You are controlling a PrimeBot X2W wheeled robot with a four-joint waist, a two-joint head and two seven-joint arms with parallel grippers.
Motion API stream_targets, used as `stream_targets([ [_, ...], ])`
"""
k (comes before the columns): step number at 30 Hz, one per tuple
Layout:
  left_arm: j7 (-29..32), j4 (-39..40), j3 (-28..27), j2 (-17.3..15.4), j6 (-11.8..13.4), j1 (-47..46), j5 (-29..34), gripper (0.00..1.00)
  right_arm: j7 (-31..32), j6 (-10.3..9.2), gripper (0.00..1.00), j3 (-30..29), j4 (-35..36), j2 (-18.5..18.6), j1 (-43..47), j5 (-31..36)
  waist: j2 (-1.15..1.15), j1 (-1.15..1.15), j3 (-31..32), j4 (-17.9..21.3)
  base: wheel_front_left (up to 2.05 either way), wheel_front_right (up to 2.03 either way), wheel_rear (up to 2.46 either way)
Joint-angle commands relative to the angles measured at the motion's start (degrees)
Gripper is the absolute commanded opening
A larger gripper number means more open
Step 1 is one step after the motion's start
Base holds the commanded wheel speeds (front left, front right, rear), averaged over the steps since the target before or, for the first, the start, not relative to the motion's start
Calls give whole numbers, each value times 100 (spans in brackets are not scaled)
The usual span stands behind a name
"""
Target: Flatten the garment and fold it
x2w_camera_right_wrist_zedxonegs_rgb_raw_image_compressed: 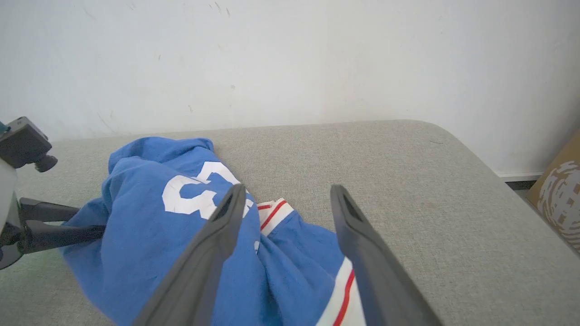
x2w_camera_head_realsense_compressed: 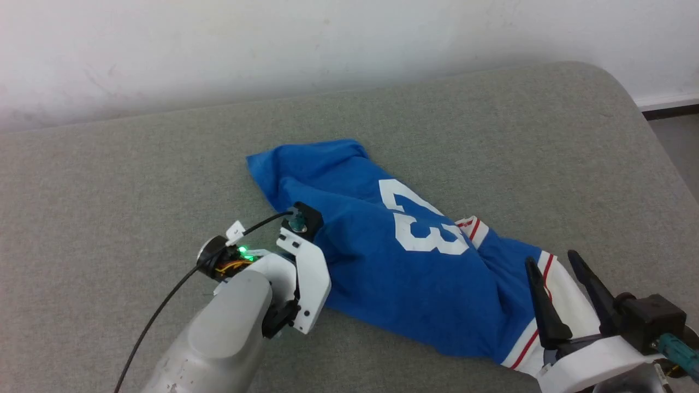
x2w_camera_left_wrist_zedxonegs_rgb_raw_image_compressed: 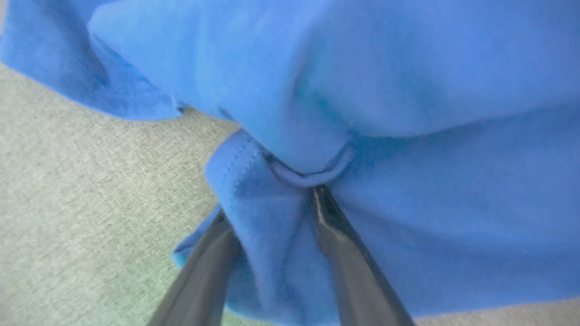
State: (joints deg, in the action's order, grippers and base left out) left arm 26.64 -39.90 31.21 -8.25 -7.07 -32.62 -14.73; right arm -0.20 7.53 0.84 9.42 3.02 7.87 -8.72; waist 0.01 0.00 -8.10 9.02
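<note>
While right fingers (x2w_camera_right_wrist_zedxonegs_rgb_raw_image_compressed: 376,262) stand spread, left fingers (x2w_camera_left_wrist_zedxonegs_rgb_raw_image_compressed: 349,271) straddle a garment (x2w_camera_head_realsense_compressed: 382,262) fold, partly open.

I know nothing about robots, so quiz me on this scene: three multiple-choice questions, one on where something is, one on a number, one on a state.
1. Where does the shirt lie?
A. On the floor.
B. On a grey padded surface.
C. On a hanger.

2. Which number is printed on it?
A. 7.
B. 10.
C. 23.

3. How do the fingers of the right tool stand?
A. Spread apart.
B. Pressed together.
C. Clamped on a cable.

Answers:
1 B: the grey fabric surface shows all round the shirt.
2 C: white digits 23 stand on the blue cloth.
3 A: a wide gap shows between the two dark fingers.
</note>
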Motion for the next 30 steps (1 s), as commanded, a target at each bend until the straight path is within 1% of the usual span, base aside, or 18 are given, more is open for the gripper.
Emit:
stream_targets([
  [1, 202, -253, 280, -178, -39, 294, -165, 0, -34, -4, 100, 21, -31, -14, -79, 15, -1, 0, 25, -46, 0, 0, 0],
  [3, -45, -129, 319, -325, -40, 210, -334, 0, -35, -4, 100, 25, -47, -14, -70, 25, -1, 0, 55, -86, 0, 0, 0],
  [6, -539, 161, 132, -465, -20, 235, -521, 0, -33, -4, 100, -37, -62, -14, -16, 26, -1, 0, 147, -185, 0, 0, 0],
  [8, -863, 484, -56, -568, 116, 418, -623, 0, -16, -4, 100, -64, -67, -14, 28, 26, -1, 0, 236, -255, 0, 0, 0],
  [10, -1107, 923, -280, -693, 322, 741, -756, 0, -3, -4, 100, -109, -52, -14, 90, 29, -1, 0, 315, -357, 0, 0, 0],
  [13, -1258, 1723, -580, -938, 688, 1441, -923, 0, 12, -4, 100, -186, -8, -14, 190, 20, -1, 0, 383, -555, 0, 0, 0],
  [15, -1269, 2304, -815, -1076, 1018, 2069, -1071, 0, 22, -4, 100, -180, 2, -14, 222, 18, -1, 0, 409, -654, 0, 0, 0],
  [17, -1237, 2867, -1042, -1149, 1389, 2780, -1235, 0, 40, -4, 100, -173, 17, -14, 259, 20, -1, 0, 448, -752, 0, 0, 0],
  [19, -1165, 3382, -1211, -1170, 1746, 3474, -1370, 0, 50, -4, 100, -221, 44, -14, 302, 20, -1, 0, 468, -872, 0, 0, 0],
  [22, -1037, 3902, -1404, -1180, 2164, 4321, -1541, 0, 71, -4, 100, -274, 76, -14, 339, 20, -1, 0, 493, -1035, 0, 0, 0],
  [25, -880, 4195, -1487, -1169, 2430, 4879, -1662, 0, 90, -4, 100, -300, 83, -14, 349, 29, -1, 0, 527, -1154, 0, 0, 0],
  [27, -757, 4293, -1485, -1164, 2484, 5139, -1764, 0, 105, -4, 100, -284, 87, -14, 353, 36, -1, 0, 556, -1194, 0, 0, 0],
  [30, -733, 4391, -1491, -1126, 2475, 5247, -1862, 0, 111, -4, 100, -281, 94, -14, 365, 33, -1, 0, 588, -1223, 0, 0, 0],
])
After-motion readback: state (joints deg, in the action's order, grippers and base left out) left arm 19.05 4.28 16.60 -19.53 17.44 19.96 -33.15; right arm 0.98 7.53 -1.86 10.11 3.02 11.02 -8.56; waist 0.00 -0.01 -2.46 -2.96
